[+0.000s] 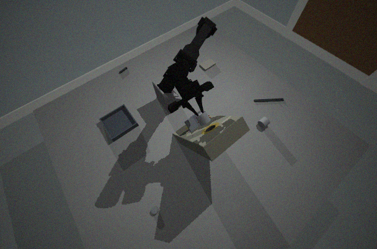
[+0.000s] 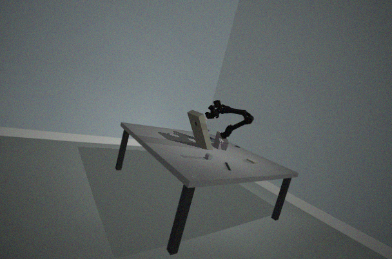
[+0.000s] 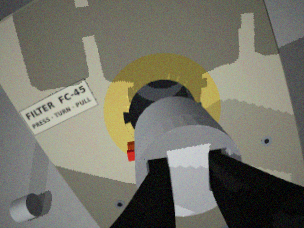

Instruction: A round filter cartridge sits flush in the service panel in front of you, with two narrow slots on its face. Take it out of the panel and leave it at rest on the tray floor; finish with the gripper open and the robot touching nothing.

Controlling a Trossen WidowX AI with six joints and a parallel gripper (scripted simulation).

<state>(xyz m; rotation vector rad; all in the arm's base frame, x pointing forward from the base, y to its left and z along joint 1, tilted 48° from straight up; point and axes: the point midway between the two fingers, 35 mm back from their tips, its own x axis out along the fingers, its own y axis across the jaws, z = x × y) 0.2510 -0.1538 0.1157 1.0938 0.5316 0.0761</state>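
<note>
The grey round filter cartridge (image 1: 203, 118) (image 3: 175, 117) is out in front of the service panel (image 1: 227, 138) (image 2: 200, 133) (image 3: 255, 95). The panel's dark round opening (image 1: 211, 127) shows behind it, inside a yellow ring (image 3: 116, 105). My gripper (image 1: 199, 114) (image 3: 185, 163) is shut on the cartridge, with its black fingertips in the two face slots, one on each side of the light middle bar. The cartridge's far end is partly hidden in the wrist view. The dark tray (image 1: 125, 133) lies on the table left of the panel in the top view and holds nothing visible.
A grey cylinder (image 1: 263, 122) (image 2: 208, 156) (image 3: 22, 210) and a dark bar (image 1: 269, 100) (image 2: 227, 166) lie on the panel's other side. A pale block (image 1: 207, 65) (image 2: 251, 160), a small dark bar (image 1: 123, 70) and a small cylinder (image 1: 154, 210) are also on the table.
</note>
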